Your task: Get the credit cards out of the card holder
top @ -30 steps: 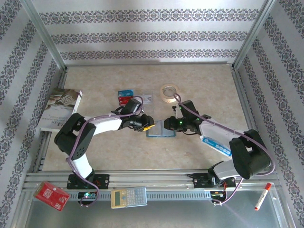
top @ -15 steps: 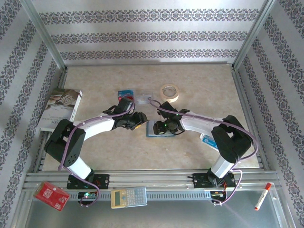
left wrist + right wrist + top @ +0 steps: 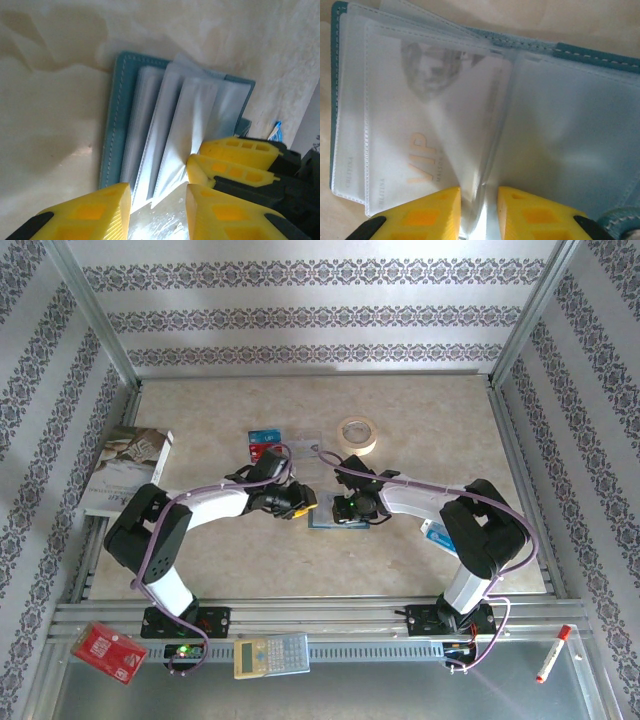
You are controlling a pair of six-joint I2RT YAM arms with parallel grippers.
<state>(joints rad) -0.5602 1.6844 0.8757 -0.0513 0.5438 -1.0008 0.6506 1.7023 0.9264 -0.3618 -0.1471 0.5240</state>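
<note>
In the top view the card holder (image 3: pixel 328 524) lies open on the table (image 3: pixel 430 420) between the two arms, with the left gripper (image 3: pixel 308 508) at its left edge and the right gripper (image 3: pixel 342 510) over its middle. The wrists sit almost head to head, so a pull by either arm toward the other could knock them together. Loose credit cards (image 3: pixel 265 443) and a tape roll (image 3: pixel 357 433) lie just behind, and a backward swing could scatter them. The bare table in front looks to us like the safer room

In the left wrist view the holder's plastic leaves fan up. The left jaws stand apart with a shiny leaf edge between them, and we cannot tell whether they grip it or merely straddle it. The right arm's fingers (image 3: pixel 235 150) press into the same fan just beyond. If both arms tug different leaves, we expect the light holder to lift or slide rather than give up a card

In the right wrist view the right jaws are still apart, closing on a clear sleeve (image 3: pixel 480 165), not visibly on a card. A pale VIP card (image 3: pixel 420 150) sits in the pocket to the left. Pulling from here could drag the whole holder or strain the stitched spine (image 3: pixel 590 56)
</note>
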